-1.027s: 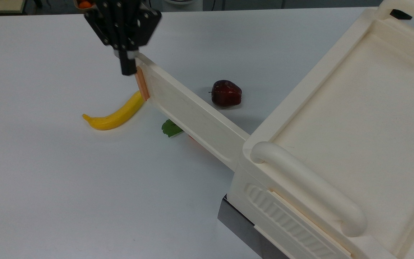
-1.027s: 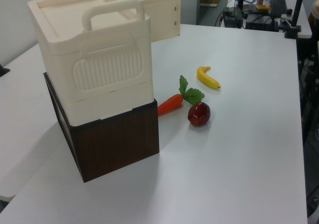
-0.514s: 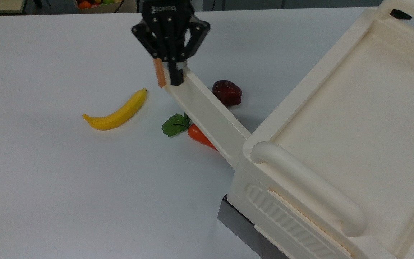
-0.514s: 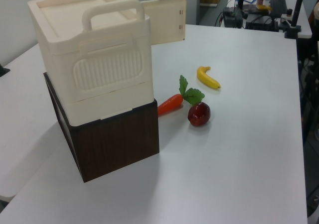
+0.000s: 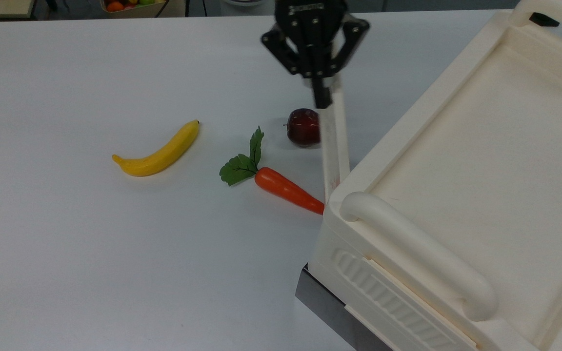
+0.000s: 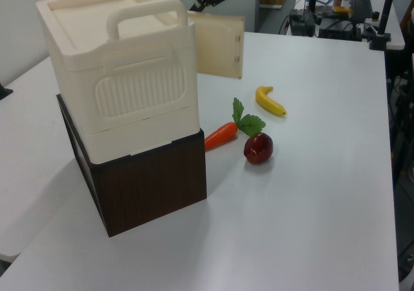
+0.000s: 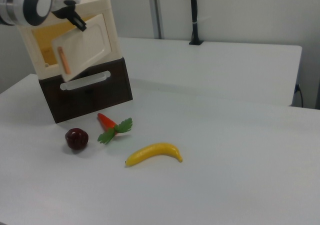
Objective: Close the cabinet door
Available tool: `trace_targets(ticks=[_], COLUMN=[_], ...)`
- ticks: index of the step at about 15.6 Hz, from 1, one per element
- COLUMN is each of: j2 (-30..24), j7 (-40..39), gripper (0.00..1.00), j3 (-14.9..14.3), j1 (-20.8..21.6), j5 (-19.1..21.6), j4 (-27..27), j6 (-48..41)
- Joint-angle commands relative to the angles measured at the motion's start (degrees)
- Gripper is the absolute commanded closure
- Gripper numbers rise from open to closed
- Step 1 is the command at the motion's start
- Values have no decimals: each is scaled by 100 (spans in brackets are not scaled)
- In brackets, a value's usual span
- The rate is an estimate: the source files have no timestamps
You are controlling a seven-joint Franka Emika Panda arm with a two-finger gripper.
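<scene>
Pressing near the middle of the top edge of the cabinet door (image 5: 333, 141), which is standing partly ajar from the cabinet (image 5: 481, 185), the gripper (image 5: 321, 100) is pushing with fingers seemingly together.

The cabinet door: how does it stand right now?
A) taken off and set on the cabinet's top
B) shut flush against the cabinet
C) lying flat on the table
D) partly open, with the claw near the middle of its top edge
D: in the right view the cabinet door stands ajar from the cabinet, the yellow inside showing, with the claw near the middle of its top edge.
</scene>
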Motion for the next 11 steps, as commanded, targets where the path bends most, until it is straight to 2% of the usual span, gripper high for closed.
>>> trace_targets(ticks=[1, 4, 9, 11], j2=[-189, -215, -259, -277], j7=[510, 590, 537, 267], gripper=[100, 100, 100, 100], j3=[-57, -66, -136, -136], j1=[518, 660, 529, 423], j5=[12, -23, -23, -32], j4=[-90, -99, -108, -117], j6=[-10, -10, -334, -720])
